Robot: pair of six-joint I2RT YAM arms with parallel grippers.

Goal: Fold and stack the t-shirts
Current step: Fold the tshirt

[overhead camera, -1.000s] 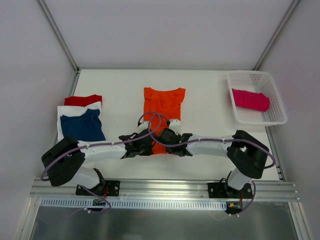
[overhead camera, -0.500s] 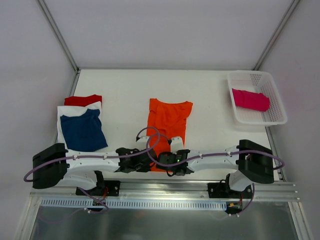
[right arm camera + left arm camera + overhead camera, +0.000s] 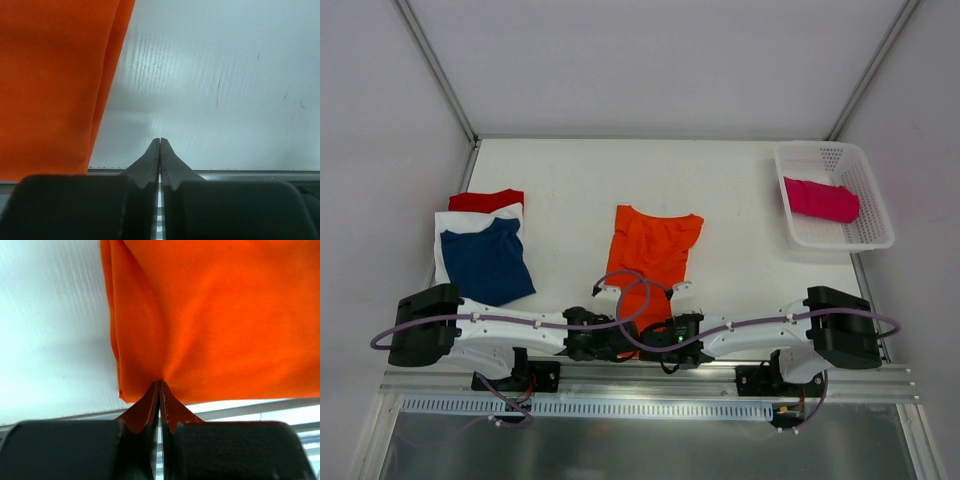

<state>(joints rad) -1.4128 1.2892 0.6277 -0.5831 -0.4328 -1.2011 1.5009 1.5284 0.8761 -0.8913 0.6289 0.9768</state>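
Orange t-shirt [image 3: 653, 250] now lies nearer the tabletop's [image 3: 570, 180] front edge, dragged there as we drew both arms back. Left pincer [image 3: 159, 385] is clenched on its near hem. Right pincer [image 3: 160, 142] is clenched on nothing, just beside the cloth. We judge that corner needs regrasping before folding.

"What's lying on that white table [image 3: 560, 180]?"
"An orange t-shirt [image 3: 655, 245] mid-table, a white t-shirt [image 3: 453, 220] and a red t-shirt [image 3: 485, 199] at the left edge, and a white mesh basket [image 3: 840, 238] far right."
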